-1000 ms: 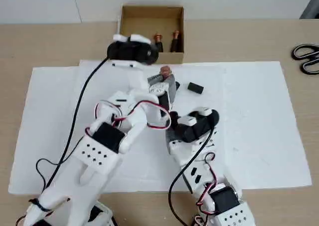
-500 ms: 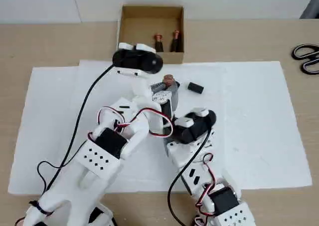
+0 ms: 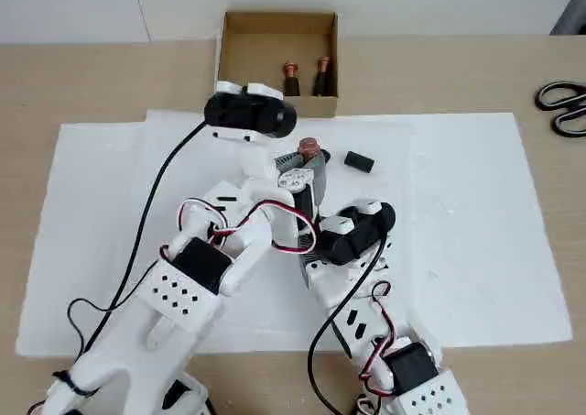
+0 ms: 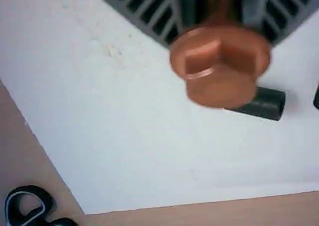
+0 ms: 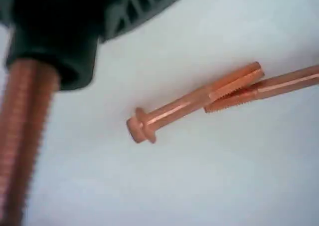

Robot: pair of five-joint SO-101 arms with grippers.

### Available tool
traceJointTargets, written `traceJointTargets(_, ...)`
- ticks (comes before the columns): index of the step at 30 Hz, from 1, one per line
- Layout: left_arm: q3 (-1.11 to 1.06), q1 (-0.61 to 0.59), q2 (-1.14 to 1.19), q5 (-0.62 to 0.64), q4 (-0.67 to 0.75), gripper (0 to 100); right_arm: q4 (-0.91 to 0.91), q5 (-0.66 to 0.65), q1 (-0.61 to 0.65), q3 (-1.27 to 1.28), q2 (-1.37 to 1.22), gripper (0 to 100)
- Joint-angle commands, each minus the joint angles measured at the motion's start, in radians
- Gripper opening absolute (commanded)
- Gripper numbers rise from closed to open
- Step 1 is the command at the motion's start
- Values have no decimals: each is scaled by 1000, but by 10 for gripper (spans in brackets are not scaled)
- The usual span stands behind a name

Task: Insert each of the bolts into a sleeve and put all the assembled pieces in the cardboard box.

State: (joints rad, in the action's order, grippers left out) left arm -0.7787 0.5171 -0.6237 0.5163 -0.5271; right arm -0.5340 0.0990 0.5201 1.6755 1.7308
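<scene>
My left gripper is over the white paper just short of the cardboard box, shut on a copper bolt whose hex head sticks out past the jaws. In the right wrist view my right gripper holds a black sleeve, and a threaded bolt shank comes out of it. The right arm lies close under the left one. A loose black sleeve lies on the paper beside the held bolt. Two assembled pieces stand in the box.
Two loose copper bolts lie crossed at their tips on the paper below my right gripper. Scissors rest on the wooden table at the far right. The white paper sheet has open room to the right.
My left arm has drawn back from the box edge toward the middle of the paper, carrying the bolt with it. The right arm has barely shifted.
</scene>
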Motion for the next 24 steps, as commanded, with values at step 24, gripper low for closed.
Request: traceJointTargets(24,-35,3,-35,-43,23,6,4,3,4,-23,27,3)
